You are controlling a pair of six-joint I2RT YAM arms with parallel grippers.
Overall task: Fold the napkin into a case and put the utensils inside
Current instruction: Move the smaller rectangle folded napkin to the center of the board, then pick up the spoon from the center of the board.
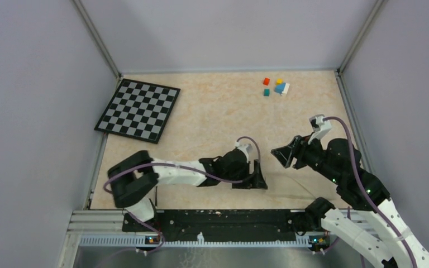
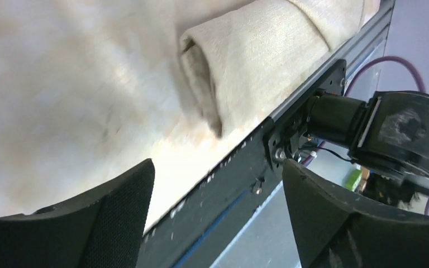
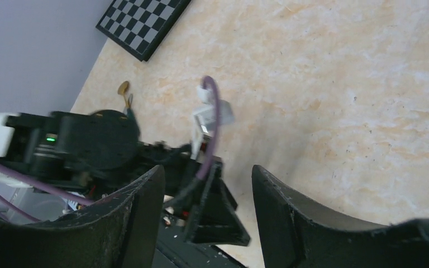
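Status: the fold stage looks complete or nearly so; the loading stage has not begun. The napkin [image 2: 257, 56] lies on the counter [image 1: 218, 123] as a narrow layered strip, parallel to the rail [image 1: 229, 219] and just on its far side. One end of the strip is open and forms a pocket mouth. This pocket is the only container in view, and its mouth shows cloth alone. Whether anything sits deeper inside cannot be told, but no handle protrudes. One utensil [image 3: 124, 87], a slim stick with a small round tan head, lies on the bare counter on the far side of the rail, well apart from the pocket mouth and close to the left arm. The other utensils cannot be made out. The left end effector [image 2: 218, 167] hangs low near the rail, just short of the pocket mouth, with its jaws spread wide and nothing between them. The right end effector [image 3: 208, 173] stands farther from the rail than the left one, jaws parted to a moderate gap, and it too is empty. Remaining work, as judged from this layout: pick up each utensil, carry it toward the rail, and slide it into the pocket without disturbing the layers. The thin cloth is likely to shift or unfold if pushed.
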